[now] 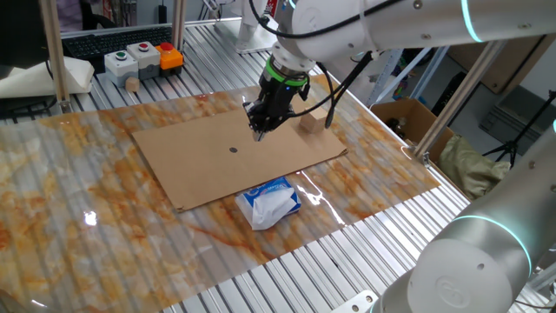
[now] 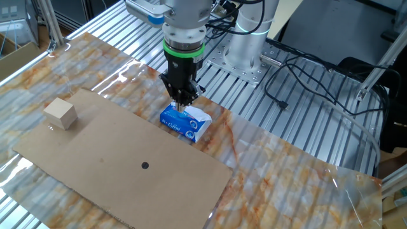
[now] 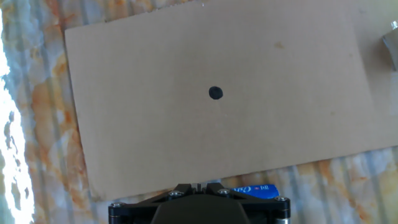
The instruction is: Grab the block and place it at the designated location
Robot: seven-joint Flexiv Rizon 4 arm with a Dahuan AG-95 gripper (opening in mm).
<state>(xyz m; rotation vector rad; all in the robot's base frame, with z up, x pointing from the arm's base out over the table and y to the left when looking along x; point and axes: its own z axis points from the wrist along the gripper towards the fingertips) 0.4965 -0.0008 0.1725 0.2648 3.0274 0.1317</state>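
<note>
At the hand view's right edge, the block [image 3: 392, 48] is cut off

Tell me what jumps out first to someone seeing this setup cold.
The big brown cardboard sheet on the marble-patterned tabletop, with a lone black dot near its middle. The robot's hand hangs above the sheet. A tan wooden cube sits at one corner, a blue-and-white tissue packet just off the edge.

My tool [image 1: 260, 130] is black, with a green ring above it on a white arm. The worktop [image 1: 69, 217] is marble-patterned, cream veined with orange. On it lies a plain brown cardboard sheet [image 2: 95, 152] bearing one black dot [image 2: 145, 166], a pale tan block [image 2: 61, 114], and a blue-and-white tissue packet [image 2: 186, 123].
</note>
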